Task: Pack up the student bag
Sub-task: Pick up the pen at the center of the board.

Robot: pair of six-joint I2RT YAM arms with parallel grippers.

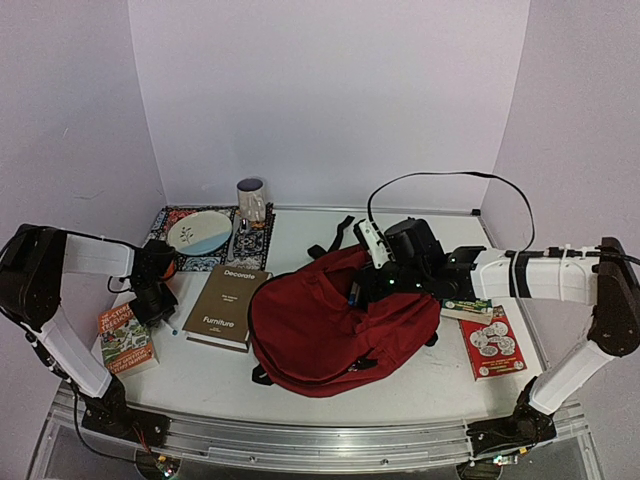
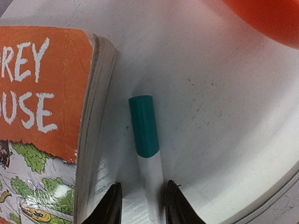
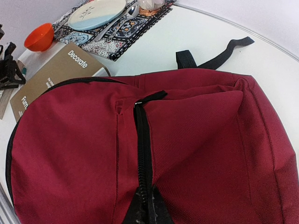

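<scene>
- Orange-covered paperback [image 1: 125, 338] lying flat at the near left of the counter [image 1: 420, 385].
- Just beside its page edge, flat on the counter: a white marker [image 2: 145, 128] with a teal cap.
- Down over the marker, the left hand [image 2: 142, 205], partly open, one finger on each side of the white barrel. Slim gap showing on the book side, so no firm grip visible.
- At the near right, a red book [image 1: 492, 343] lying flat, with a small green-and-white box [image 1: 468, 305] just beyond it.
- In the middle of the counter, the student bag [image 1: 340, 325]: dark red, lying flat, black zip running across its upper face, black straps trailing off the far side.
- On the far right part of the bag, by the zip, the right hand [image 1: 378, 285], closed. Cannot tell whether anything is pinched in it.
- Just left of the bag, a brown book [image 1: 228, 305] titled "Decorate".
- At the far left, a patterned placemat [image 1: 265, 240] carrying a plate [image 1: 199, 232], a spoon [image 3: 119, 21] and a mug [image 1: 251, 200]. Orange bowl [image 3: 39, 36] near its left end.
</scene>
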